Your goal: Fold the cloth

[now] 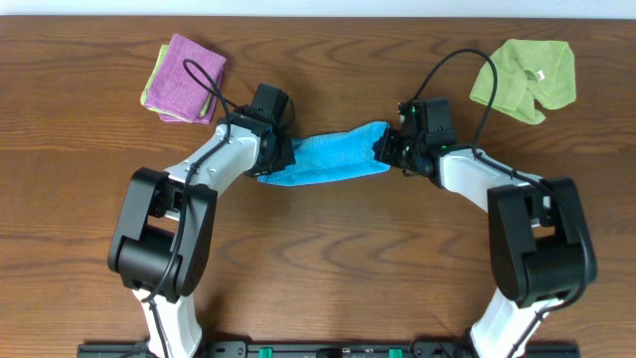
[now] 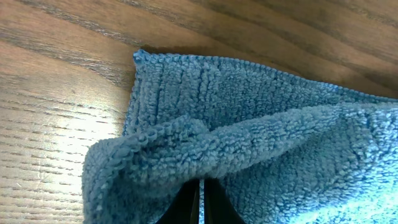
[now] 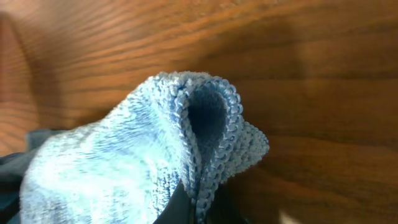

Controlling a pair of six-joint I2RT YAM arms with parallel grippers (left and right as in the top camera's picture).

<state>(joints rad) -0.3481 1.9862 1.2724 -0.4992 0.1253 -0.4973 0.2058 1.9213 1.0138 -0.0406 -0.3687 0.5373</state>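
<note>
Both arms sit closest to the overhead lens, reaching from the near edge of the counter [image 1: 328,259] toward its middle. Between them the cloth [image 1: 333,159] is drawn into a narrow sky-blue band. Its long axis runs left to right, roughly parallel to the far edge. The left hand [image 1: 283,157] meets its left end and the right hand [image 1: 386,151] its right end, so neither arm is nearer: each has its own end. A purple folded cloth [image 1: 187,78] lies toward the far left corner and a lime-green cloth [image 1: 525,80] toward the far right corner, both well apart from the work.

Nearest the left wrist lens, the dark fingers [image 2: 186,208] are pressed together with a raised ridge of blue pile pinched between them. Beyond that ridge a flat layer rests on the wood, and its stitched corner points toward the far left.

Closest to the right wrist lens, a doubled, hemmed edge stands up as a small loop. The fingers [image 3: 177,208] are mostly hidden beneath it, but they appear clamped on that edge. Bare wood fills much of the rest of this view.

Since the flat layer lies beyond the pinched edge, the fold likely depends on both hands carrying that edge across the band's short side together, level with each other.
</note>
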